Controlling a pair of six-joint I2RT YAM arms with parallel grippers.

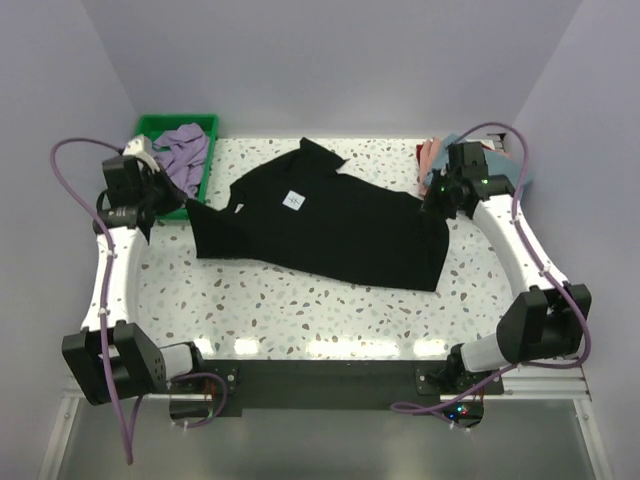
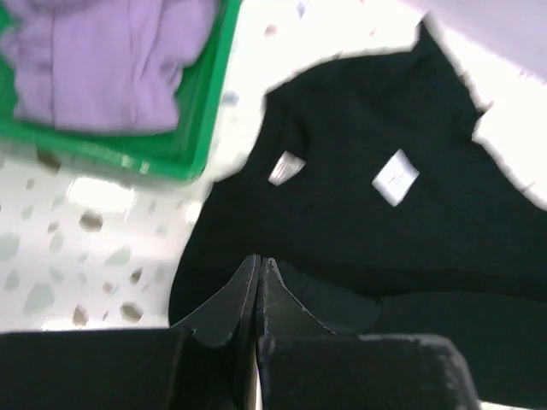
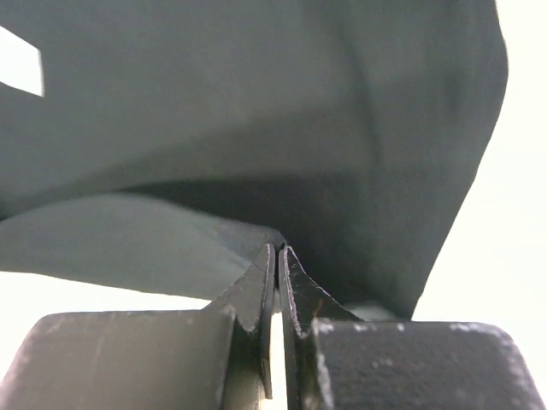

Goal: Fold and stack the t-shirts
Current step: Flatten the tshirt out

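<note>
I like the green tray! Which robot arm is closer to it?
Left. The left gripper is just beside the green tray, pinching the black shirt. The right gripper pinches the shirt's other side, far across the table.

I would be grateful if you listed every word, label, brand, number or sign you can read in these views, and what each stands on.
Nothing here can be read as text.
The square white label on the black t-shirt: faint print, too small and blurred to read.
The smaller white tag near its collar: blurred, unreadable.
</note>
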